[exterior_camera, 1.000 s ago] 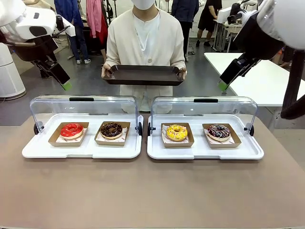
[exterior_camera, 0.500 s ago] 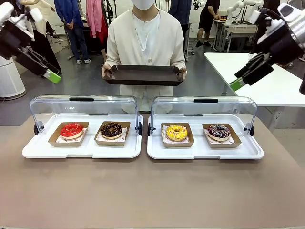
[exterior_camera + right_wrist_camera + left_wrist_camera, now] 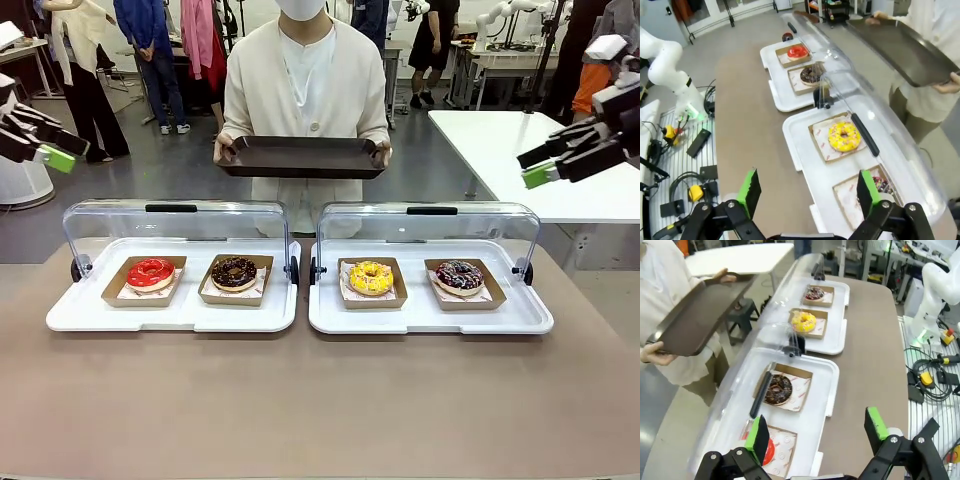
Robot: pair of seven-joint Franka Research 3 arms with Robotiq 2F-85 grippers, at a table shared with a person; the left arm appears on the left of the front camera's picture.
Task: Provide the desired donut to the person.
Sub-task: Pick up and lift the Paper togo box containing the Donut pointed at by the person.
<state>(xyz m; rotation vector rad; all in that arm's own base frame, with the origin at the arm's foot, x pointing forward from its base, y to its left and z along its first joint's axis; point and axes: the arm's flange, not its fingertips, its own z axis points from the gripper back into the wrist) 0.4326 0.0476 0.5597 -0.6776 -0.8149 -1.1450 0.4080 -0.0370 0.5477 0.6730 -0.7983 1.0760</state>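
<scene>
Brown table (image 3: 320, 400): left tray (image 3: 170, 322), right tray (image 3: 430, 325) just beside each other.

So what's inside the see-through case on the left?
Two donuts: a red donut and a chocolate donut, each in its own brown cardboard tray on the white base. The donuts cover whatever lies right under them, so that part stays hidden.

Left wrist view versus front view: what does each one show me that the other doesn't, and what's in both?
Left wrist view: cables and yellow-topped boxes beside the table, plus the other white arm's base. Front view: bystanders behind the person, and both arms' open jaws at the picture's edges. Shared: the person holding a dark tray, and four donuts in two white cases with clear covers.
</scene>
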